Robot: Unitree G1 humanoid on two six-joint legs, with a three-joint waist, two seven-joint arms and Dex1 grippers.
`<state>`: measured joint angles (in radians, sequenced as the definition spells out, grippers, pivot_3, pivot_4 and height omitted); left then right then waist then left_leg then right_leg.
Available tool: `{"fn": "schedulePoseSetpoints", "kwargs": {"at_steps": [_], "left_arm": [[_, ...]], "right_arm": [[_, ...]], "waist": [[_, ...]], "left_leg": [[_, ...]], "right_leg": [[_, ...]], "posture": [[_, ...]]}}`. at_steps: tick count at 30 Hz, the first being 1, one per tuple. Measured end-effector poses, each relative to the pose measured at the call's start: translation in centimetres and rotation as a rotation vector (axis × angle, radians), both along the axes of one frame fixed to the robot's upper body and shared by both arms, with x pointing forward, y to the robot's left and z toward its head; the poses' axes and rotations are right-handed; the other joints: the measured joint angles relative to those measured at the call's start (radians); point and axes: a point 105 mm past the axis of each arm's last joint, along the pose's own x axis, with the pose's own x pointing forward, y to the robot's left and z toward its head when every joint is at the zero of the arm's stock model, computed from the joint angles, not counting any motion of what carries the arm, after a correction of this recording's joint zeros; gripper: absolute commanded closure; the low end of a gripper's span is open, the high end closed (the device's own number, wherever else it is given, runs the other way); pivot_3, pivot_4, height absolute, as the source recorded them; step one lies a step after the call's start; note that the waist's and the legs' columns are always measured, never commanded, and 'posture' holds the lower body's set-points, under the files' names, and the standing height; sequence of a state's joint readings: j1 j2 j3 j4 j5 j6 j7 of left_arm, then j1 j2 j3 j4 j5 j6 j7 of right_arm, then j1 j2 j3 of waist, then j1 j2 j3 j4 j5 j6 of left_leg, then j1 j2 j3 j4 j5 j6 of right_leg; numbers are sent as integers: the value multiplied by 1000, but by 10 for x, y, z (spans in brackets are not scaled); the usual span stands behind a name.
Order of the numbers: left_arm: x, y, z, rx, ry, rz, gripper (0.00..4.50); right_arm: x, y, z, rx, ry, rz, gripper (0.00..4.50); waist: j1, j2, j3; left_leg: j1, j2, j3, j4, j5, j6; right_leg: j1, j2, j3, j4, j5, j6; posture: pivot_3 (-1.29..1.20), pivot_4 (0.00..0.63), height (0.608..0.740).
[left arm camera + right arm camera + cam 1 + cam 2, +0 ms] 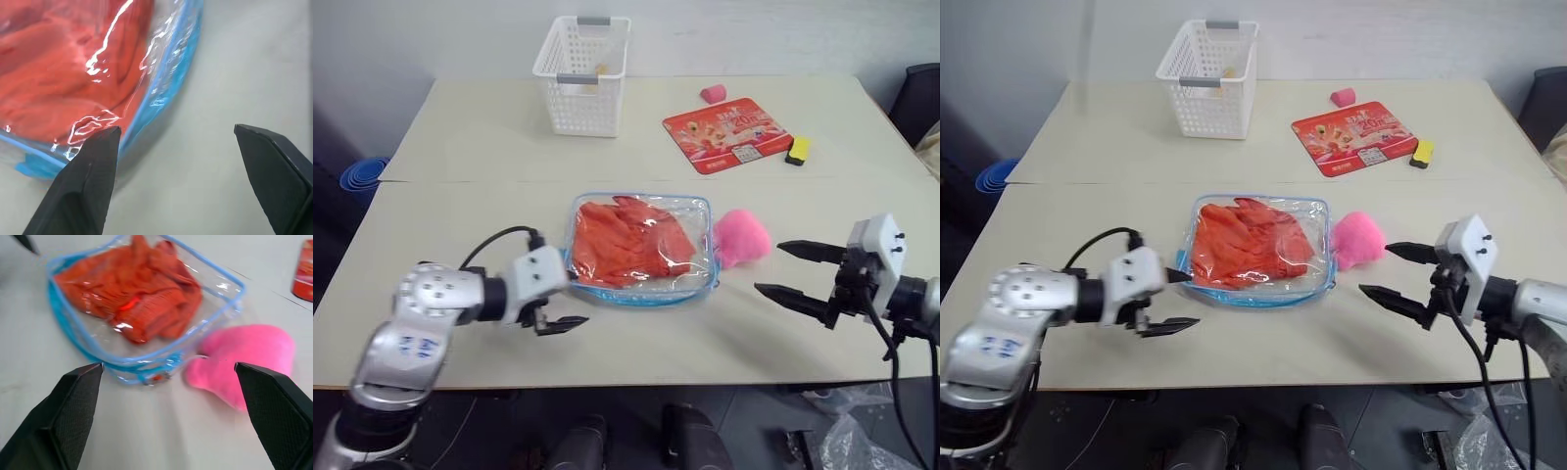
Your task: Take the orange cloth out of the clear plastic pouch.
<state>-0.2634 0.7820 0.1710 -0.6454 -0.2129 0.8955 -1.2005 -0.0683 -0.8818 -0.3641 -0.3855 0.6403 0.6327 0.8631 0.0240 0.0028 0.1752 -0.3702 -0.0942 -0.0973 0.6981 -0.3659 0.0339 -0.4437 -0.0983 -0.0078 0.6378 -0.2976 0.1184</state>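
Table [460, 147] with pouch [705, 211], basket [582, 64]

The red flat packet [727, 132] carries a large white "20"; its remaining print is illegible.

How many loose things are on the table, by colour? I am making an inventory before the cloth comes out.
Orange: 1, the orange cloth inside the pouch
Clear with blue edging: 1, the clear plastic pouch
Pink: 2, the pink plush toy and a small pink piece
Red: 1, the red packet
White: 1, the basket
Yellow and black: 1, the small block
Total: 7
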Motion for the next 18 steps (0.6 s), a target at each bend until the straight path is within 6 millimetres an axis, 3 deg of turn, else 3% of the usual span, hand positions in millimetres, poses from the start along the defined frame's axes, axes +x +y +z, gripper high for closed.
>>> {"fn": "schedulePoseSetpoints", "kwargs": {"at_steps": [4,8,10,18], "left_arm": [[-16,17,34,-134,124,-117,602],[-11,7,67,-247,112,-238,602],[-7,-3,70,-264,110,-276,602],[6,-16,59,-248,91,-273,538]], "right_arm": [[27,-5,-8,110,1,-147,0],[53,-6,-16,200,22,-258,0],[61,-6,-22,243,48,-294,0],[65,-9,-38,280,107,-330,2684]], "waist": [[-1,0,0],[2,0,-1],[-2,1,-1],[-26,1,-1]], "left_leg": [[1,0,0,0,0,-1],[1,-1,-3,1,0,-1],[1,-2,-2,0,0,-1],[0,-1,-2,0,1,-1]], "right_leg": [[1,0,0,0,0,0],[2,-1,-2,1,0,-1],[1,-1,-1,5,0,-1],[0,0,-1,6,0,-1]], "posture": [[0,150,740],[0,150,740],[0,150,740],[0,150,740]]}}
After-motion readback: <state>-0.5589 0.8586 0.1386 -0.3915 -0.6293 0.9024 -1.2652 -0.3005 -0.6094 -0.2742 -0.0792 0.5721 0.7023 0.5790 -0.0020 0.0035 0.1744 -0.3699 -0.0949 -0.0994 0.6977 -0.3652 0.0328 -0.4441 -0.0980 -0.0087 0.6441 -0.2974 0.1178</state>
